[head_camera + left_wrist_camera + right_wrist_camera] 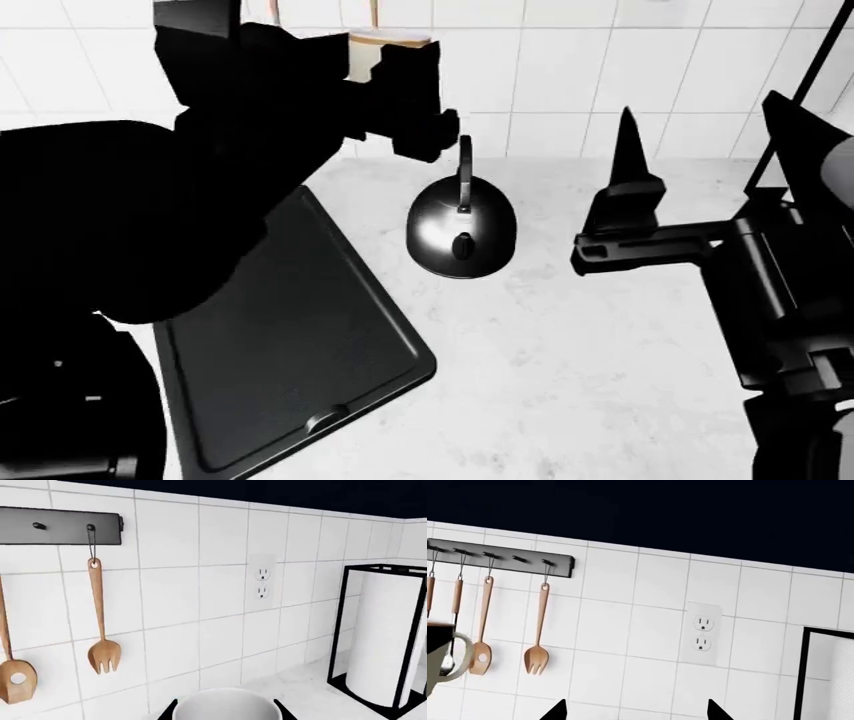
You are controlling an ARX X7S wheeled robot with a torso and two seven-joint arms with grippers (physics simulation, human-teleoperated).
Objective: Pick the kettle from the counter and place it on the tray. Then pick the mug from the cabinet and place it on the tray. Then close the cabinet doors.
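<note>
The cream-white mug [227, 703] sits between the two black fingers of my left gripper [227, 712], which is shut on it. In the head view the mug [387, 42] is held high near the tiled wall, beyond the far end of the black tray [287, 340]. The dark chrome kettle [461, 235] stands on the white counter [587, 380], just right of the tray's far corner. My right gripper [635, 712] is open and empty, right of the kettle, with one fingertip [625, 140] pointing at the wall. The cabinet doors do not show.
A black-framed paper towel holder [383, 640] stands on the counter at the right. On the tiled wall hang a black hook rail [60, 526] with a wooden fork [101, 625] and a slotted spoon [15, 680]; there is also a socket [262, 582].
</note>
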